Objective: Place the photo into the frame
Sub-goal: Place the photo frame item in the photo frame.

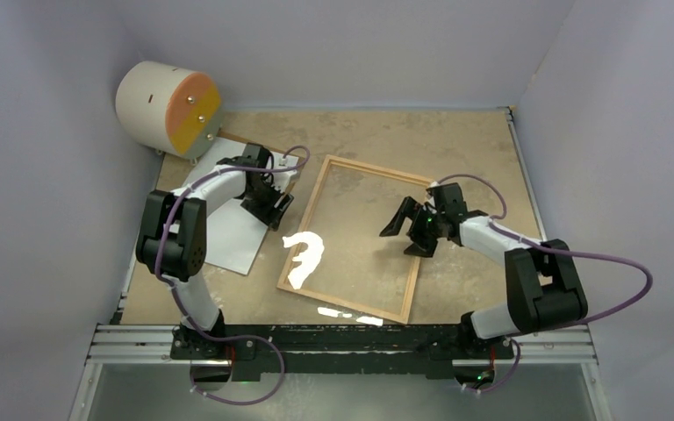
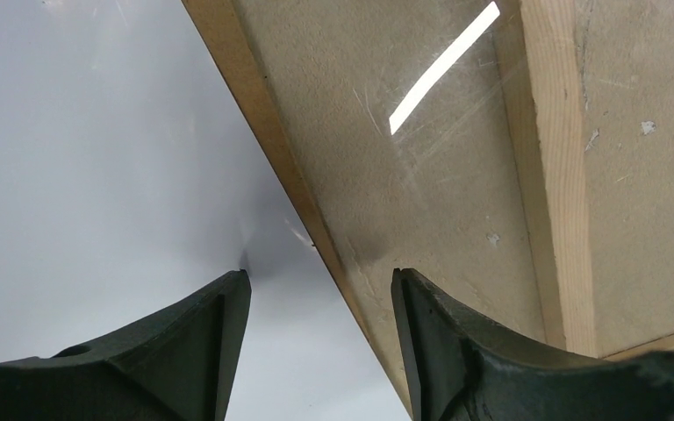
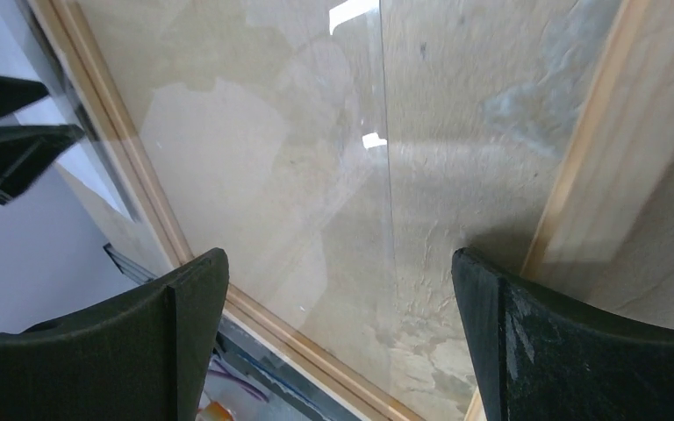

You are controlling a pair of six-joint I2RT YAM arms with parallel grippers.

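- Treat the large glossy photo, white back up at the beige worktop's left just beside the thin light-wood frame, as light, floppy, slick.
- Pinch at its frame-side edge (just above a brown fibreboard sheet), under the half-open, empty left claw.
- Mind the frame's rails; right claw gaping, empty, above its right side.

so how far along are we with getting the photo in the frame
Nothing looks done yet: the frame lies flat mid-table, only its clear pane inside. In hand: the left gripper sits open over the edge of the photo nearest the frame, white back up; the right gripper hovers open above the frame, empty. Left: lift the photo and lay it in the frame.
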